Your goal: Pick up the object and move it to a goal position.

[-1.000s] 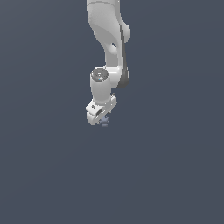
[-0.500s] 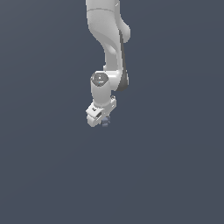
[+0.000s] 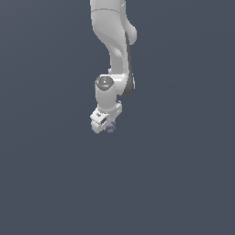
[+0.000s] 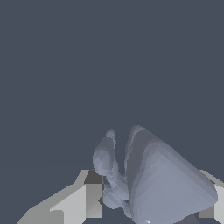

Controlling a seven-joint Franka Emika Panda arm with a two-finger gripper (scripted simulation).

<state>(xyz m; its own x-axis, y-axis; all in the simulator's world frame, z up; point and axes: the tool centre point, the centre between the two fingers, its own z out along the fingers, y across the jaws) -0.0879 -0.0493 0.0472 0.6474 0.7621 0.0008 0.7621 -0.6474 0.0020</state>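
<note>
The object (image 3: pixel 110 129) is a tiny pale blue-grey lump just below the white gripper (image 3: pixel 104 126) at the end of the arm hanging in the middle of the exterior view. In the wrist view the object (image 4: pixel 162 183) looms large and lumpy between the two fingers. One finger (image 4: pixel 83 201) sits on one side of it. The other finger (image 4: pixel 215 203) peeks out behind its far flank. The jaws press on the object from both sides and hold it.
A plain dark blue-grey surface (image 3: pixel 183 183) fills everything around the arm. The white arm (image 3: pixel 114 41) comes down from the exterior view's top.
The gripper has sunk a little lower and its wrist has turned more upright. The object has moved with the gripper.
</note>
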